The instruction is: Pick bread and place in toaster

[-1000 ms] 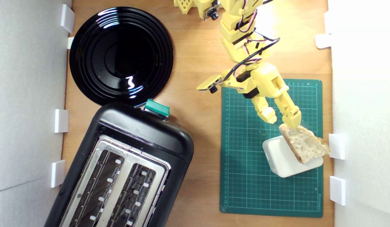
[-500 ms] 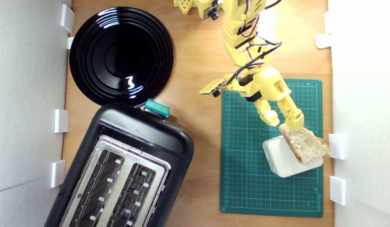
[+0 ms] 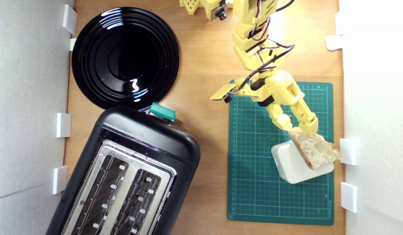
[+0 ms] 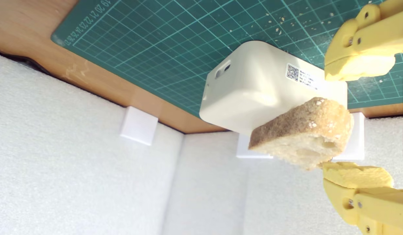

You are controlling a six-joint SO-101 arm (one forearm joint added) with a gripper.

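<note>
We are reaching for the bread (image 3: 316,149); our pincer (image 3: 299,129) is spread, straddling its corner, and must squeeze next.

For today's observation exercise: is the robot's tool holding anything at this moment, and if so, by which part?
Nothing is held yet. The tool is open, its fingers either side of the crusty end of the bread, which leans on the white box.

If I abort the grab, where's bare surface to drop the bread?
Free: the green mat on the exterior view's left of the white box, and bare wood between the black plate and the arm. Crowded: the bread on the box, the end effector there, walls close.
</note>
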